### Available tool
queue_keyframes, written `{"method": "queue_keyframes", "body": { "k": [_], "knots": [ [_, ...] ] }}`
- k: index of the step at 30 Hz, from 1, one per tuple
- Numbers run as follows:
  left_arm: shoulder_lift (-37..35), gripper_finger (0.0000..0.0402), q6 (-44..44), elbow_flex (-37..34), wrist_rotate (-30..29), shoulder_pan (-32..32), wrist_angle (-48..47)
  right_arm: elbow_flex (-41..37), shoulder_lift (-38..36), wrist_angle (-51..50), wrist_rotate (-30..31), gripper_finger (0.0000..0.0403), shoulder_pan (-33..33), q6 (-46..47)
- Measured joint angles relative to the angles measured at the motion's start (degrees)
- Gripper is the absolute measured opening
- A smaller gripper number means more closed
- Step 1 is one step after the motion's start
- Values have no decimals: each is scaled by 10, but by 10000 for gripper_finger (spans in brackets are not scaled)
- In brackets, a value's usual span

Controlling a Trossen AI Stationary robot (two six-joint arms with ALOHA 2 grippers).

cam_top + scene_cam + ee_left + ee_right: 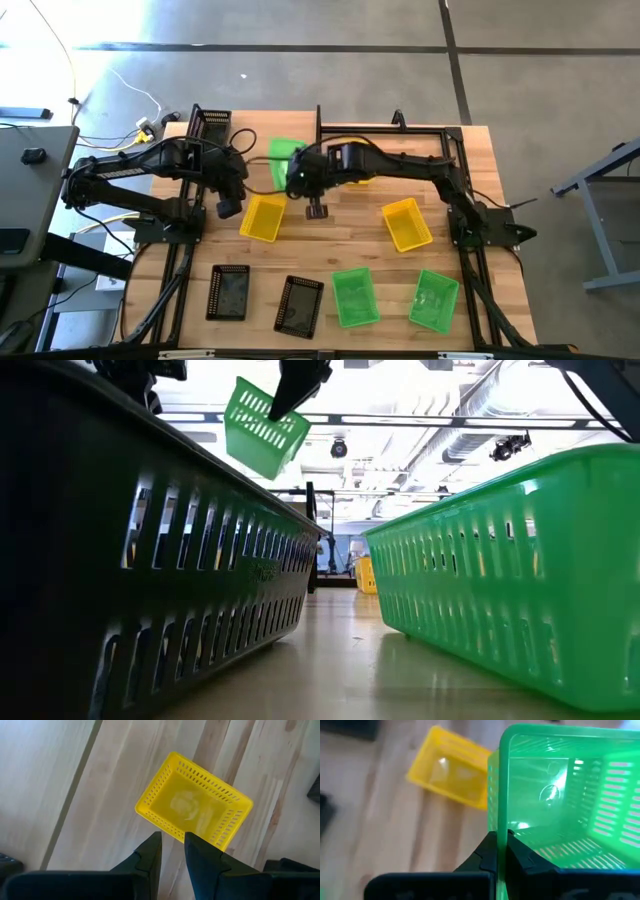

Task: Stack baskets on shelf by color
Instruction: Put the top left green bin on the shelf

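My right gripper (298, 180) hangs over the middle of the table, shut on a bright green basket (285, 153) that it carries in the air; the low view shows that basket (262, 425) tilted, high above the table. My left gripper (173, 840) hovers open over a yellow basket (194, 805), which rests bottom down on the wood planks left of centre (263, 217); nothing is between its fingers. The shelf's black frame (400, 131) stands at the far side, behind the right arm. My right gripper pinches one wall of the green basket at its rim (502, 822), one finger (489, 851) outside the wall and the other (519, 851) inside. The fingers come slanting down from above. The basket is lifted clear and hangs tilted below them.
Another yellow basket (407, 222) lies right of centre. Near the front edge lie two black baskets (228, 292) (300, 305) and two green ones (355, 296) (434, 298). A black basket (210, 125) sits at the far left.
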Motion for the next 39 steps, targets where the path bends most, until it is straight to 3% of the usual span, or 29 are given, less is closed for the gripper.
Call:
{"method": "queue_keyframes", "body": {
  "k": [14,39],
  "knots": [
    [0,74,-25,0,-1,0,0,0,0,46,87,0,-70,-35],
    [0,74,-23,0,-2,0,0,-21,31,45,52,0,-96,-6]
  ]
}}
